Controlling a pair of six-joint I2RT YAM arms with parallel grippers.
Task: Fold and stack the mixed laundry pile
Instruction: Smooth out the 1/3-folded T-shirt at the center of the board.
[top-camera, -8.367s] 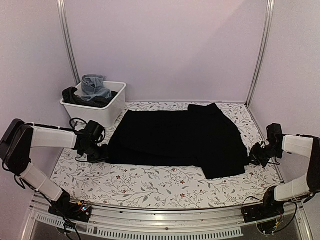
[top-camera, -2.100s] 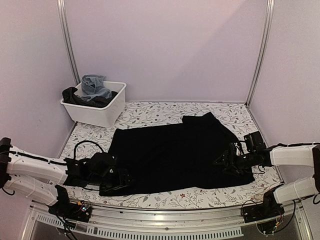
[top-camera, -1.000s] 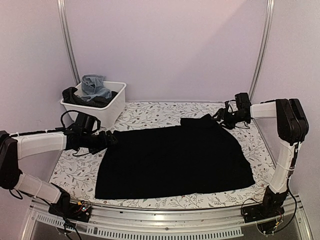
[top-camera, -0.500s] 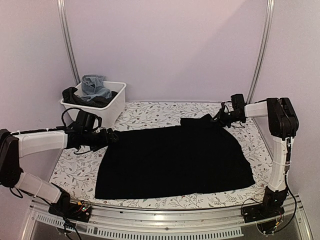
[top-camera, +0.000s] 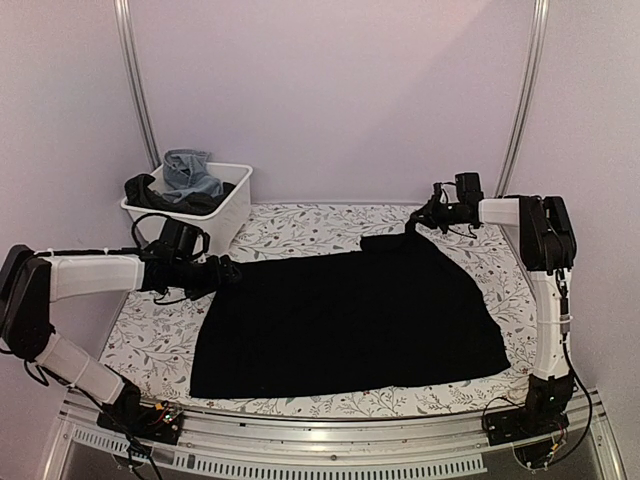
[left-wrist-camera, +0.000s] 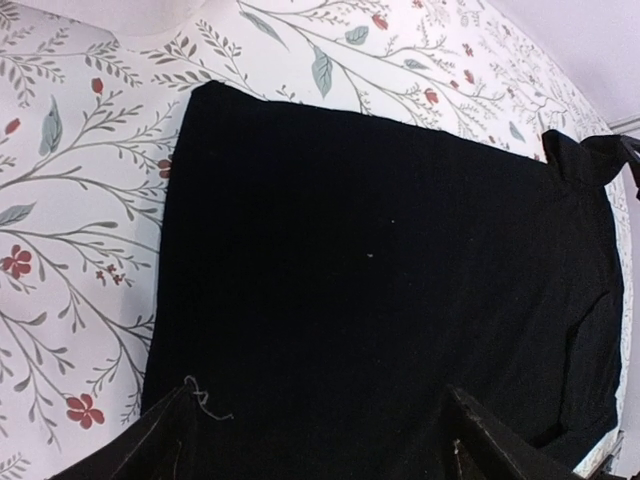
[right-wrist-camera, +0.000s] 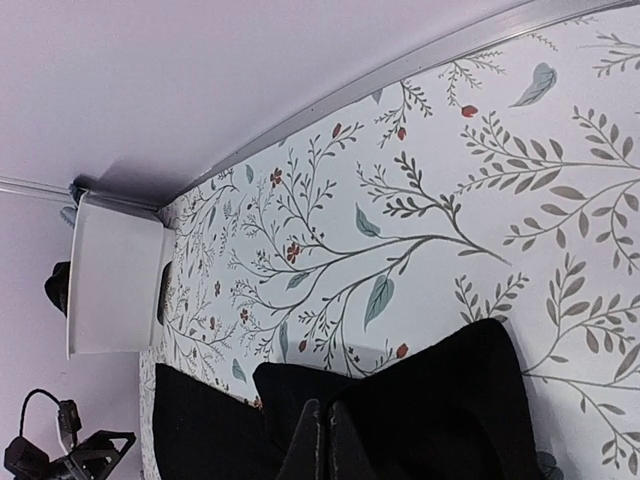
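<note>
My left gripper (top-camera: 226, 271) hangs wide open, the black cloth (top-camera: 350, 320) lying flat just beneath and ahead of its fingers (left-wrist-camera: 170, 440). Within the last second my right gripper (top-camera: 412, 225) has closed, pinching the cloth's peaked corner at its tips, so I judge a fold can begin. The overhead view shows the jeans (top-camera: 190, 170) in the white bin (top-camera: 205, 232) beyond my left hand.

even soft light, sharp frames, faint shadows
</note>
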